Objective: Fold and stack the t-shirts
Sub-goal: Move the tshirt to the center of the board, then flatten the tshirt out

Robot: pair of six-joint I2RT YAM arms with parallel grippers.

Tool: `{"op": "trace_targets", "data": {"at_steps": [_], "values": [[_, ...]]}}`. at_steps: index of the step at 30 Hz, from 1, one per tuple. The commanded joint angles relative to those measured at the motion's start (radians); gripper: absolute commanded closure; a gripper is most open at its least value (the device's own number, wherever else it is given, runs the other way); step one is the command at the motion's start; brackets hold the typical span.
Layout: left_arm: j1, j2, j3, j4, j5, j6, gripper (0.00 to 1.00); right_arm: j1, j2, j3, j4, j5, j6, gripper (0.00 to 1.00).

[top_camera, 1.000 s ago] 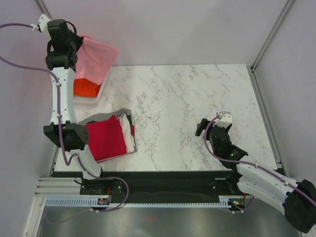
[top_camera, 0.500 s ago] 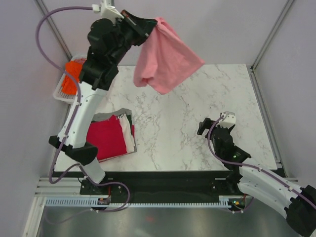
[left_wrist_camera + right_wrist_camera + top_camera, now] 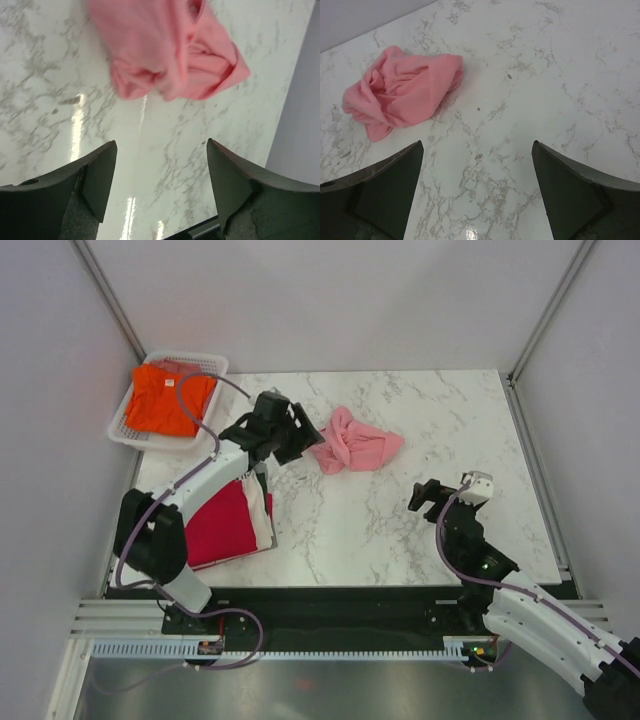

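The pink shirt lies crumpled on the desk, toward the far middle and short of the back edge. The left fingers hover just beside its left side, spread apart with nothing between them. The right fingers are also spread and hold nothing, and bare marble separates them from the shirt. More open desk runs to the right edge and the near edge.

A white basket at the far left corner holds the orange shirt. A pale tag seems to sit at its collar, too small to read. Near the left front edge lies a folded stack with the red shirt on top, and white and grey edges show along its right side.

Only the top view shows the basket and the stack. The wrist views show only the pink shirt on marble, slightly blurred in the left one.
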Motion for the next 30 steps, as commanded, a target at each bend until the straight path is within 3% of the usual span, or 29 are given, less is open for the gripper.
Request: {"op": "trace_targets", "data": {"at_steps": [1,6,9,13,18,21,25,30], "values": [[0.019,-0.215,-0.135,0.123,0.039,0.025,0.19,-0.001,0.042,0.014,0.002,0.016,0.003,0.02],[0.019,-0.324,-0.279,0.120,0.016,0.136,0.16,-0.001,0.172,0.072,0.007,-0.012,0.000,0.10],[0.017,-0.404,-0.359,0.142,0.008,0.179,0.16,-0.007,0.273,0.193,-0.039,-0.036,0.001,0.24],[0.017,-0.481,-0.453,0.202,0.016,0.218,0.16,-0.051,0.443,0.360,-0.124,-0.094,0.021,0.30],[0.016,-0.554,-0.599,0.317,0.016,0.254,0.16,-0.161,0.710,0.550,-0.131,-0.251,0.044,0.31],[0.016,-0.586,-0.715,0.447,0.007,0.262,0.18,-0.209,0.862,0.662,-0.133,-0.328,0.052,0.25],[0.013,-0.646,-0.826,0.561,-0.061,0.304,0.19,-0.231,1.043,0.802,-0.180,-0.305,0.046,0.23],[0.014,-0.715,-0.896,0.617,-0.113,0.347,0.20,-0.278,1.154,0.891,-0.210,-0.300,0.067,0.23]]}}
